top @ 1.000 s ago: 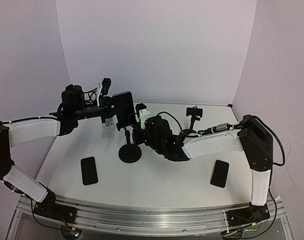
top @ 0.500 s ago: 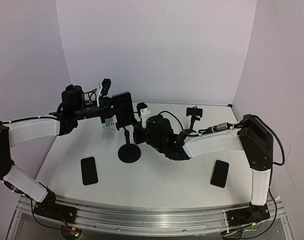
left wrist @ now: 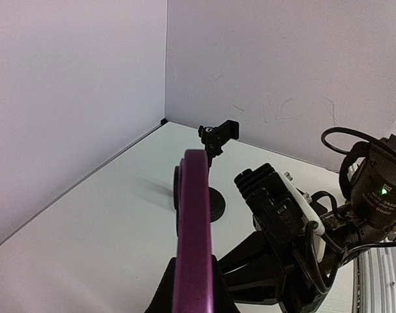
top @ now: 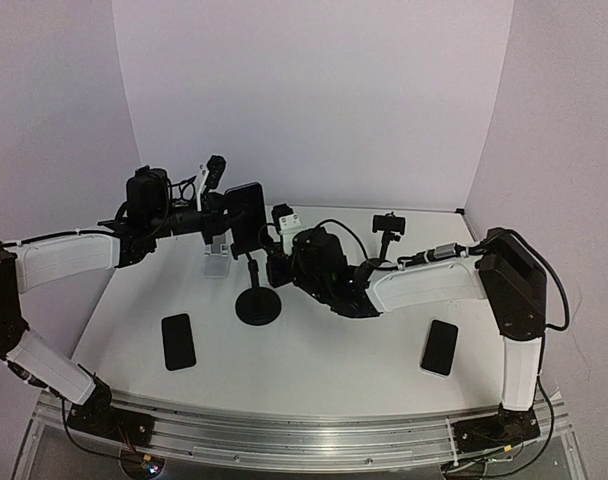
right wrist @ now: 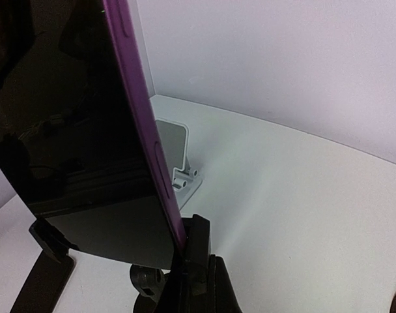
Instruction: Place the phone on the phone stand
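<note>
Well, my left hand (top: 230, 215) is clenched on the phone (top: 247, 215). I hold it upright and off the desk (top: 324, 350), its purple rim showing edge-on to my left wrist camera and its dark glass filling the upper left of the right wrist view. The phone hangs right above the phone stand (top: 257, 305), at 12 o'clock from the stand's round black base, which sits on the desk near the middle.

My right hand (top: 276, 262) is shut too. It is pressed up against the upper part of the phone stand from the 3 o'clock side, and I take it to be gripping the stand's head, though my own wrist hides the contact from above. Close up, a black bracket (right wrist: 197, 238) touches the phone's lower purple edge. I cannot tell whether that is my finger or the stand's clamp.

A white stand (top: 216, 262) sits at 10 o'clock from the base, and a small black stand (top: 388, 228) at 2 o'clock. A second phone (top: 178, 341) lies flat at 8 o'clock, a third phone (top: 440, 347) at 4 o'clock.
</note>
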